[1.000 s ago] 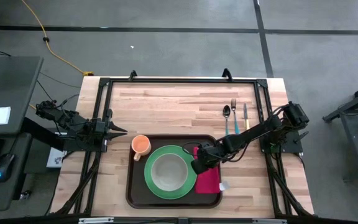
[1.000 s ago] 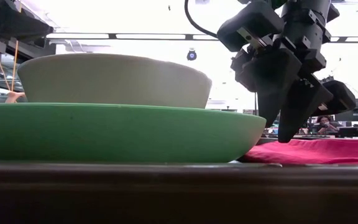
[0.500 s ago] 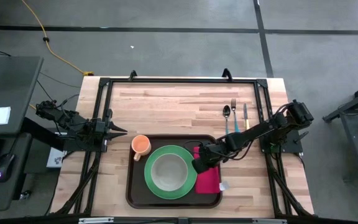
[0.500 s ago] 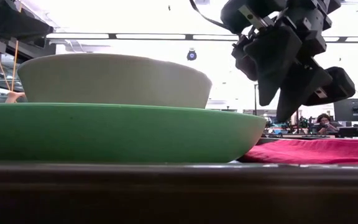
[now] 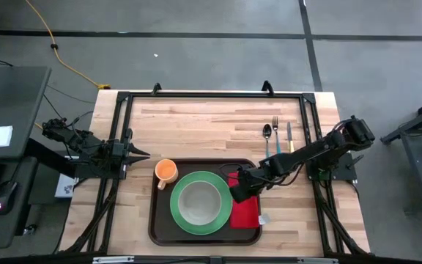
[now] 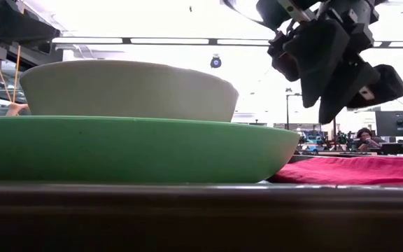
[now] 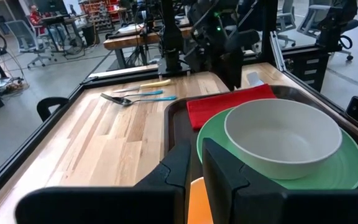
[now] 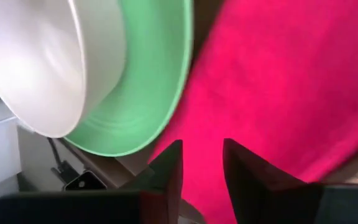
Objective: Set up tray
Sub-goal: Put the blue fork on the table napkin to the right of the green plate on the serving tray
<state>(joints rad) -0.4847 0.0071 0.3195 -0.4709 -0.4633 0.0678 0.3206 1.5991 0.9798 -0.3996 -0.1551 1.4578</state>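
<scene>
Lying flat at the near edge of the bench, roughly midway between its two near corners, the tray has its long axis running along that edge, from the left side of the bench toward the right. Its dark raised rim fills the foreground of the low view.

On the tray sits a green plate, with a cream bowl resting inside it. A red napkin lies on the right end of the tray, just beside the plate, its long side running from the far rim toward the near rim. An orange cup stands at the tray's far left corner.

The right hand hangs above the napkin, clear of the cloth in the low view, beside the plate's right rim. Its fingers stand a little apart with nothing between them, so the hand is released.

The left hand waits over the left side of the bench, near the cup. Its fingers stand close together with a narrow gap and grasp nothing.

A spoon, a fork and a knife lie side by side on the bare bench toward its far right corner, well apart from the tray.
</scene>
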